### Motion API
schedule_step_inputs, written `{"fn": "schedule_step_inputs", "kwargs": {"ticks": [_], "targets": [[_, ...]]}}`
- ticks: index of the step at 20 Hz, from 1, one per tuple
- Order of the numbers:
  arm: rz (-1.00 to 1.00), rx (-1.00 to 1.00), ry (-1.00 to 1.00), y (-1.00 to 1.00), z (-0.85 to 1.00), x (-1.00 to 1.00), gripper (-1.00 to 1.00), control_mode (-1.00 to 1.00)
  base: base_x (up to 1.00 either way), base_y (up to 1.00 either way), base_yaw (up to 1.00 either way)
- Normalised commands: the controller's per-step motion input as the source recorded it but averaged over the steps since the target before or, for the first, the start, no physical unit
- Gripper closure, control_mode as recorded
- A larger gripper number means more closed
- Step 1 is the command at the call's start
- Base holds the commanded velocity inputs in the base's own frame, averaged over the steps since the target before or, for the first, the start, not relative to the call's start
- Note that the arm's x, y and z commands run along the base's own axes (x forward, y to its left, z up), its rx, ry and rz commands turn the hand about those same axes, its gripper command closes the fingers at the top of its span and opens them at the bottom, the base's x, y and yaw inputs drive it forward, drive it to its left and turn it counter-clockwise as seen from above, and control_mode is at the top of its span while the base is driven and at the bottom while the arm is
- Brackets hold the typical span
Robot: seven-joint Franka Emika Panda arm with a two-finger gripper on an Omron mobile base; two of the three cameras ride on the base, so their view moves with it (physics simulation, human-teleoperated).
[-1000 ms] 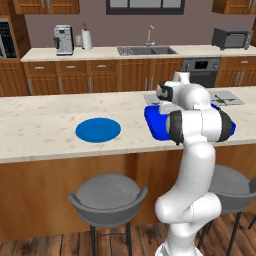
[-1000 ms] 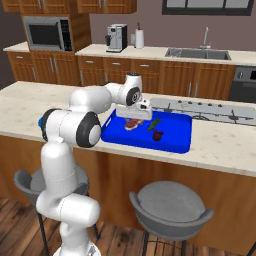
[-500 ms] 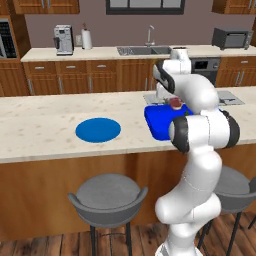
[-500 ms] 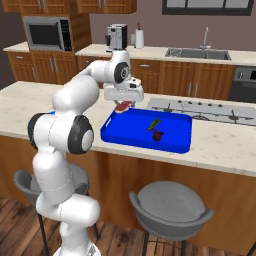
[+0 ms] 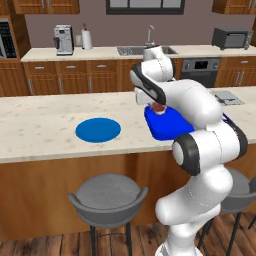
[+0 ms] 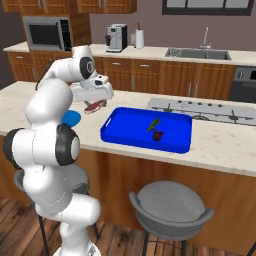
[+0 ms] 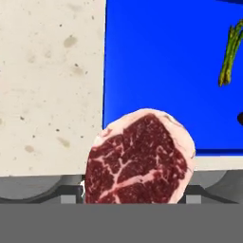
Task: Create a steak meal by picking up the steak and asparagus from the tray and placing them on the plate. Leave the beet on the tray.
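Steak lifted off tray, tool fingertips hidden.

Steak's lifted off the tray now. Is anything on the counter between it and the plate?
Nothing visible. The hand holds the steak above the counter, just off the tray; the stretch of counter from there to the plate is bare.

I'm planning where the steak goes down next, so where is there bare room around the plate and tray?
The plate is bare, with open counter left of it and between it and the tray. The tray's left half is free; asparagus and beet crowd its right-centre. The gripper holds the steak above the gap.
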Motion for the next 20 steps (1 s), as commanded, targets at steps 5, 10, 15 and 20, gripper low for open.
{"fn": "schedule_step_inputs", "kwargs": {"ticks": [5, 10, 15, 20], "targets": [[0.0, -0.04, 0.07, 1.0, 0.0, -0.34, 1.0, -1.0, 0.0, 0.0, 0.0], [0.0, 0.0, 0.03, 0.97, 0.0, -0.03, 1.0, -1.0, 0.0, 0.0, 0.0], [0.0, 0.01, 0.0, 0.74, -0.04, 0.0, 1.0, -1.0, 0.0, 0.0, 0.0], [0.0, 0.09, -0.01, 0.53, -0.29, 0.05, 1.0, -1.0, 0.0, 0.0, 0.0]]}}
